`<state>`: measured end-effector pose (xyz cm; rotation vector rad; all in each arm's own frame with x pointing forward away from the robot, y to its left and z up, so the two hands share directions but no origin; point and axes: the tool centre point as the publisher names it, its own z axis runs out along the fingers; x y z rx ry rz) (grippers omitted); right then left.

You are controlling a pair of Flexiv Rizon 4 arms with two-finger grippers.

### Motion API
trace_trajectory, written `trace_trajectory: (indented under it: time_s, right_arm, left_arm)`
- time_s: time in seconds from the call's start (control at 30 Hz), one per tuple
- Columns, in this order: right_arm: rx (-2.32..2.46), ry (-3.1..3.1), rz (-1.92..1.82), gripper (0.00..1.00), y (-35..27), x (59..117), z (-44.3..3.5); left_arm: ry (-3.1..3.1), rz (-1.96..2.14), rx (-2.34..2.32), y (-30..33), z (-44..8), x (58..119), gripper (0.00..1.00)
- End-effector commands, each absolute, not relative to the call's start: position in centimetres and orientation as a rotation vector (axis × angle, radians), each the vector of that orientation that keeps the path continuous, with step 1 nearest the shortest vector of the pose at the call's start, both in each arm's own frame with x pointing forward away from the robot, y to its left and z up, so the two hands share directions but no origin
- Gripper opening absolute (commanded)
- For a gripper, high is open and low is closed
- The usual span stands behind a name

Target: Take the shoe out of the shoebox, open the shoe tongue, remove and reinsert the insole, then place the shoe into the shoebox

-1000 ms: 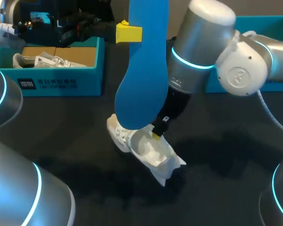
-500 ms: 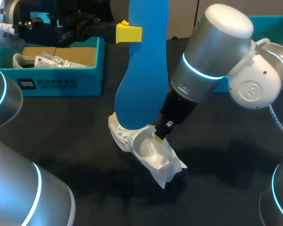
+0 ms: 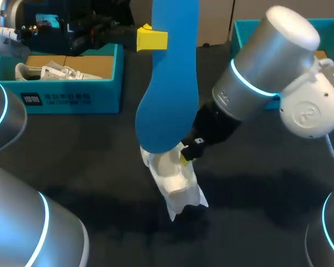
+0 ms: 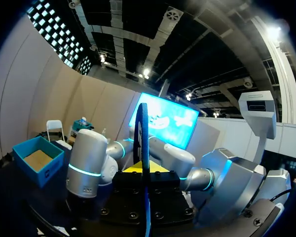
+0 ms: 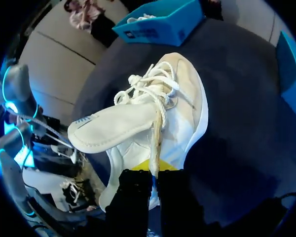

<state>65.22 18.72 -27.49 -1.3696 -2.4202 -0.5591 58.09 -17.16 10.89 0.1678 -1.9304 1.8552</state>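
Pinching the blue insole (image 3: 168,83) near its upper end, the left gripper (image 3: 152,39) holds it upright above the dark table (image 3: 89,167), lower rounded end hanging just over the white shoe (image 3: 177,183). In the left wrist view the insole (image 4: 143,143) shows edge-on, clamped between the left gripper (image 4: 144,170) fingers. The right gripper (image 3: 185,155) comes in from the right, fingers pressed onto the shoe's upper edge at the opening. In the right wrist view the right gripper (image 5: 155,173) nips that thin edge from both sides; the shoe (image 5: 180,108) is held up in its grip, tongue (image 5: 113,131) folded out, laces (image 5: 148,89) loose. The shoe is held over mid-table, outside the teal shoebox (image 3: 72,99), well apart from it. A second white shoe (image 3: 44,71) lies inside that shoebox. Another teal box (image 3: 242,30) sits behind the right arm.
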Motion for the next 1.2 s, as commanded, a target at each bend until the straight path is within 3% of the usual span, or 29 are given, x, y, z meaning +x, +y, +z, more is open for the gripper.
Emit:
trace_trajectory:
  time_s: [0.03, 1.2]
  right_arm:
    - [-1.567, -2.229, -0.771, 0.00, 17.8, 64.1, -29.1]
    - [-1.510, -2.045, -0.918, 0.00, 17.9, 66.7, -34.0]
  left_arm:
    - [-1.934, 1.853, 0.170, -17.2, 10.9, 58.1, 0.00]
    - [-1.934, 1.853, 0.170, -17.2, 10.9, 58.1, 0.00]
